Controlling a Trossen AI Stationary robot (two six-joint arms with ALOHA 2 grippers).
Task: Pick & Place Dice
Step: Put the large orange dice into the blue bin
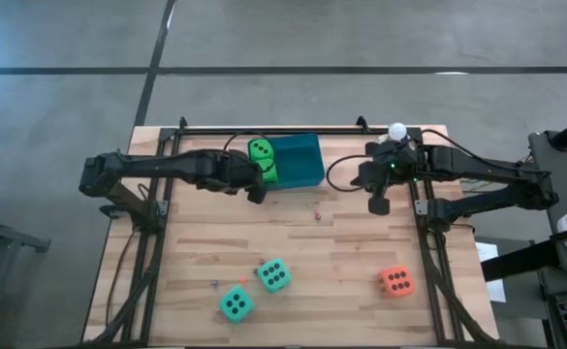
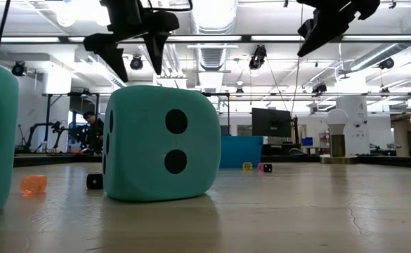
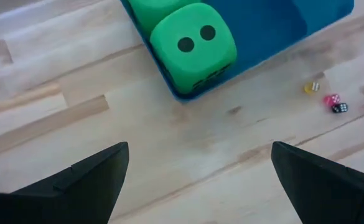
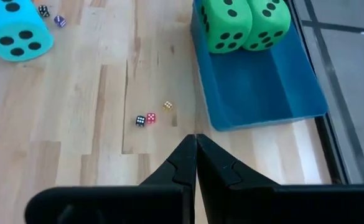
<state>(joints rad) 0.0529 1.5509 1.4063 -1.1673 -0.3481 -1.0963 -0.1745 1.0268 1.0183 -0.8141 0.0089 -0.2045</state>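
The blue tray (image 1: 302,165) sat at the far edge of the wooden table (image 1: 341,252), and two green dice (image 4: 247,23) lay side by side inside it, pressed against the end nearest the left arm. The rest of the tray held nothing. The left gripper (image 1: 256,190) hung just beside that end of the tray, above the bare wood, its fingers (image 3: 76,180) spread wide and holding nothing. The right gripper (image 1: 378,205) hovered well off to the other side of the tray, pinched fully closed and empty. Two teal dice (image 1: 273,275) rested near the front of the table, close together, and the orange-red die (image 1: 395,282) lay apart from them toward the right arm's side. A few tiny dice (image 4: 150,117) were scattered on the wood near the tray
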